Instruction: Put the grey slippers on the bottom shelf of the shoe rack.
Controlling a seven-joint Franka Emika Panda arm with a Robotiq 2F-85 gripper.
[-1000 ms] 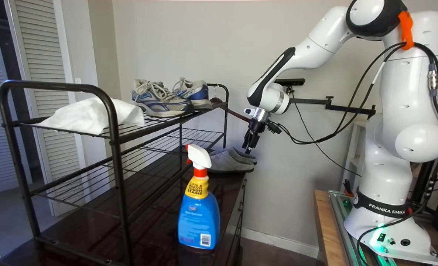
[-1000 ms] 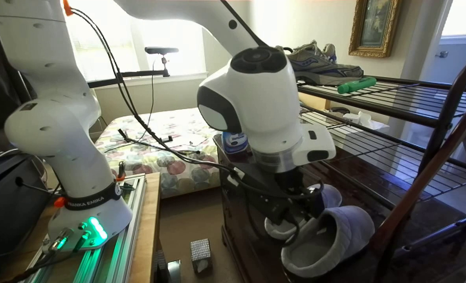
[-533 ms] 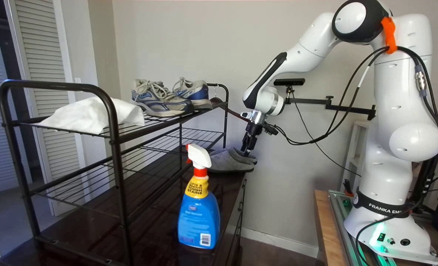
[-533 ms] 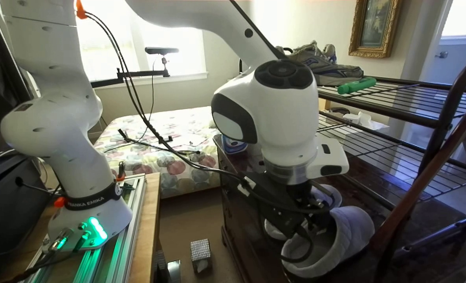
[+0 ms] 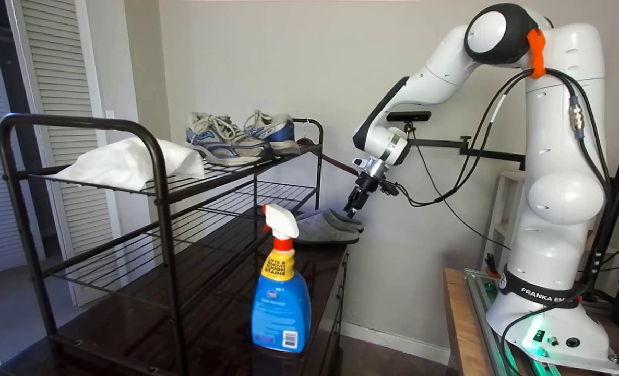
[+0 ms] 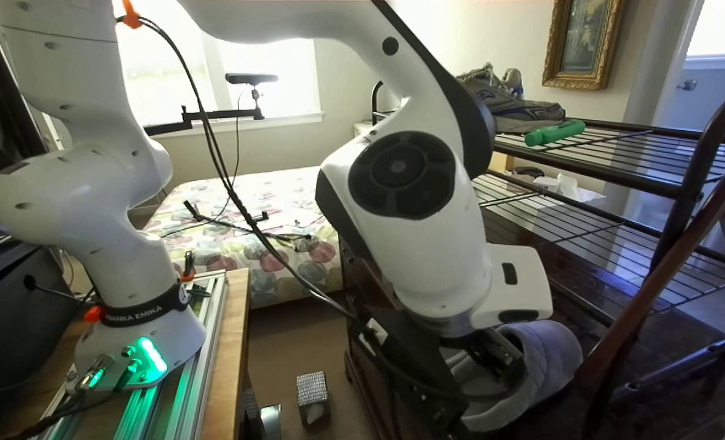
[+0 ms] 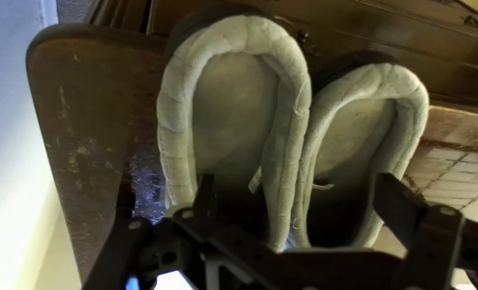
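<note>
The two grey slippers lie side by side at the end of the dark top, beside the shoe rack [image 5: 74,121]. An exterior view shows the near slipper [image 5: 322,231]; the wrist view shows the left slipper [image 7: 235,108] and right slipper [image 7: 356,133], openings up. My gripper [image 5: 350,213] is tilted over their openings. In the wrist view the gripper [image 7: 297,185] is open and empty. In that view only, one finger seems to line up with the left slipper's left rim, the other with the right slipper's right rim. Contact cannot be told. The bottom shelf is the lower wire tier.
A blue spray bottle [image 5: 281,308] stands on the dark top before the rack. Laced sneakers [image 5: 231,141], a white bundle [image 5: 132,162] and a green tube [image 6: 555,132] lie on the upper tier. A brown bar [image 6: 656,287] leans at the rack's end.
My gripper dipped toward the slippers, then the hand tilted more, swinging away from the rack while the fingertips stayed over the slippers. The slippers have not moved.
</note>
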